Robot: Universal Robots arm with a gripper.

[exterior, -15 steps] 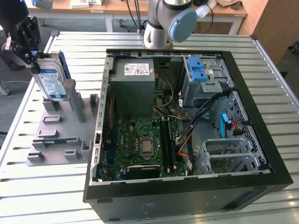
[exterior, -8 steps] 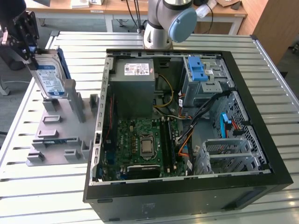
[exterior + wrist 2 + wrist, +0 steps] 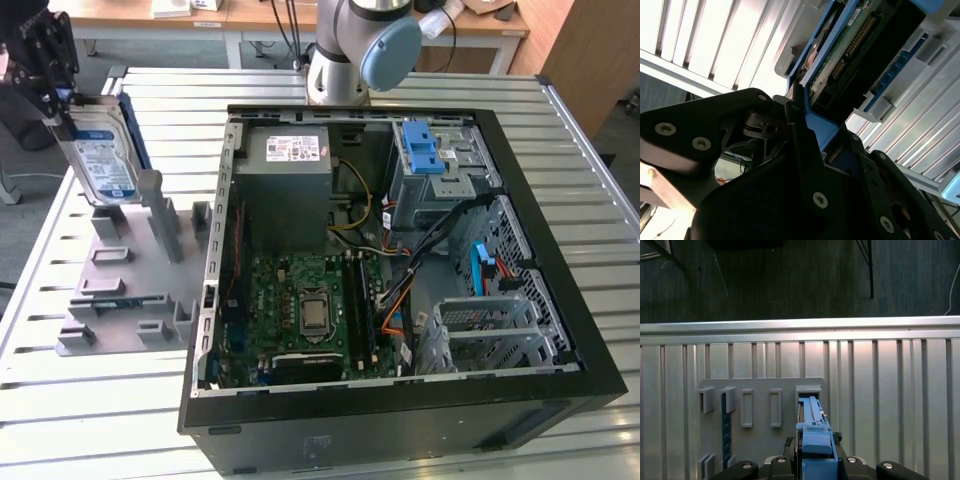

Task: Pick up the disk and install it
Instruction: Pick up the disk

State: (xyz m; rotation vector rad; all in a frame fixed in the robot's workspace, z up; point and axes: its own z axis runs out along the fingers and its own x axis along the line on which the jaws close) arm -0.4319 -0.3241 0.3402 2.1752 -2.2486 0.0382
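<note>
When we look at the exterior view, we see a big table (image 3: pixel 90 400) made of long metal slats. On it lies an open black computer case (image 3: pixel 400 425), with a green board (image 3: pixel 300 300) flat inside and a blue latch piece (image 3: pixel 421 150) by the far wall. Behind the case stands the robot arm (image 3: pixel 350 60). On the exterior view's left, just beside the case, a grey rack (image 3: pixel 120 290) with many slots rests on the table. The disk (image 3: pixel 102 155) stands upright over the far end of that rack, outside the case, and we can see its white and blue label. We cannot tell if its low end sits in a slot or hangs just above it. The black tool (image 3: pixel 60 100) grips the top end of the disk. In the second wrist view, we see its fingers (image 3: pixel 799 135) pressed tight on the disk's blue plastic edge.
</note>
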